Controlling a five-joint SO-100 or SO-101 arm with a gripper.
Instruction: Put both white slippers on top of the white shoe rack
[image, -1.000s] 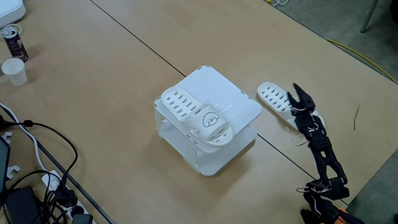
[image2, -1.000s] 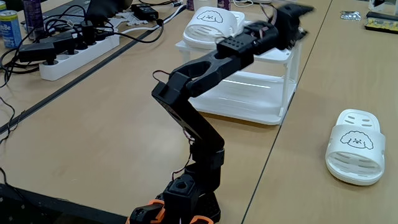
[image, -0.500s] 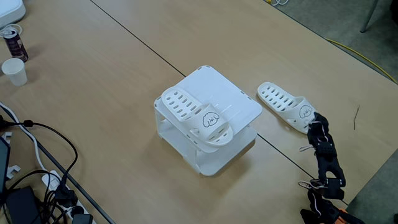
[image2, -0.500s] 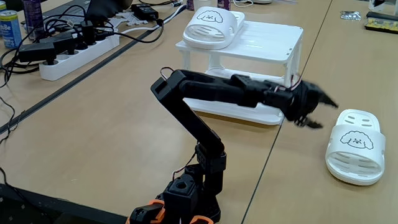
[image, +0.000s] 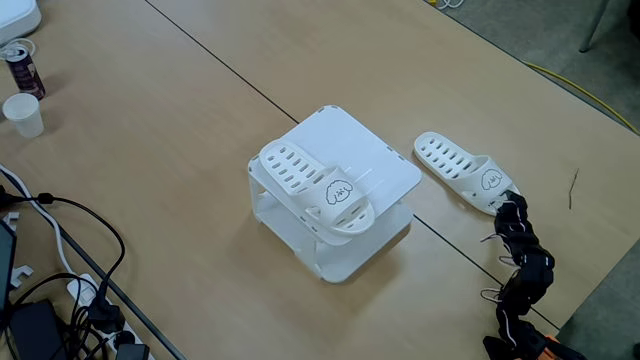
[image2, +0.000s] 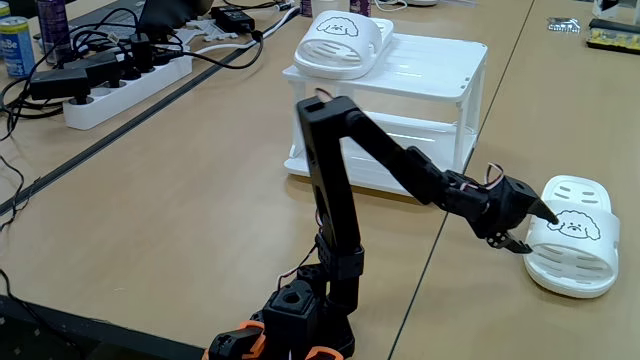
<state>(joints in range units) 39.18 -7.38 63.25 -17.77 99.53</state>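
Wooden bench (image: 180, 120): one white slipper (image: 318, 187) sits on the white shoe rack (image: 385, 160); the jaws (image2: 535, 228) gape open against the other slipper (image2: 572, 235), not gripping.

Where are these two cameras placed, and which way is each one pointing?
A fixed view: high above the table, looking down at the white shoe rack; the black arm enters from the lower right.
Another fixed view: low, behind the arm's base, looking along the table toward the rack; the whole arm shows, its gripper at the slipper on the table.
Shared: the rack, the slipper on top of it, the slipper on the table, the arm.
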